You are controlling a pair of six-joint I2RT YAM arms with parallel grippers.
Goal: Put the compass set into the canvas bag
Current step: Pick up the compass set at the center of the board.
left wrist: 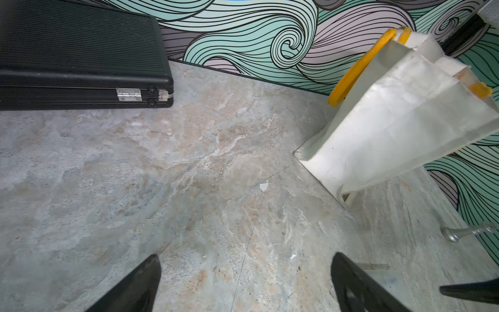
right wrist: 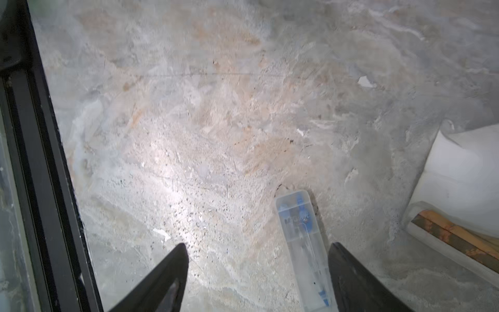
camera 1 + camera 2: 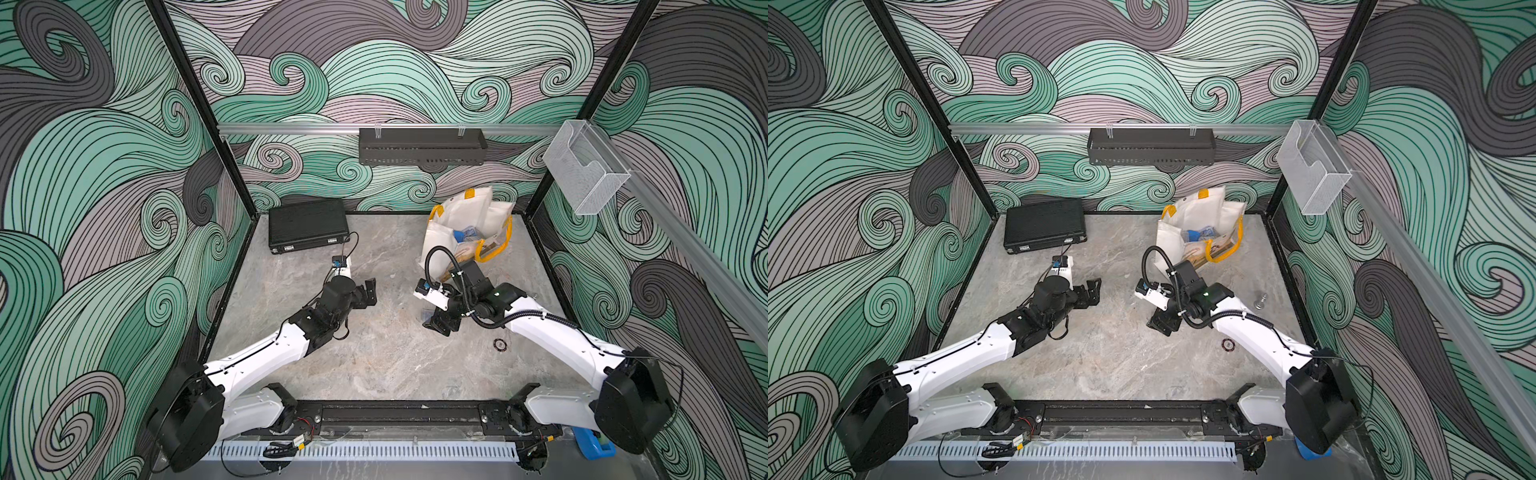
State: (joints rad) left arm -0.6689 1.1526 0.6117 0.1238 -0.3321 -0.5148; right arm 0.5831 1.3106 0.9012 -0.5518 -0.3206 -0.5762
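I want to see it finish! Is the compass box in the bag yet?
Not yet. Done: the canvas bag stands open at the back, ready. In hand: the compass set, in its clear case, lies on the table below the open jaws of the right gripper, not gripped. The left gripper is open and empty. Left: grip the case, lift it and drop it into the bag.

Canvas bag (image 3: 469, 216): off-white, with yellow handles (image 1: 349, 74). Compass set (image 2: 303, 243): clear case, blue parts inside. Briefcase (image 3: 305, 222): black, finely ribbed, silver hinges (image 1: 129, 94). Tabletop (image 3: 374, 365): grey marbling with beige veins. Walls (image 3: 395, 62): swirling wave pattern in teal, mint, mauve and dark grey, outlined in black. Arms (image 3: 266, 353): white shells, black joints.
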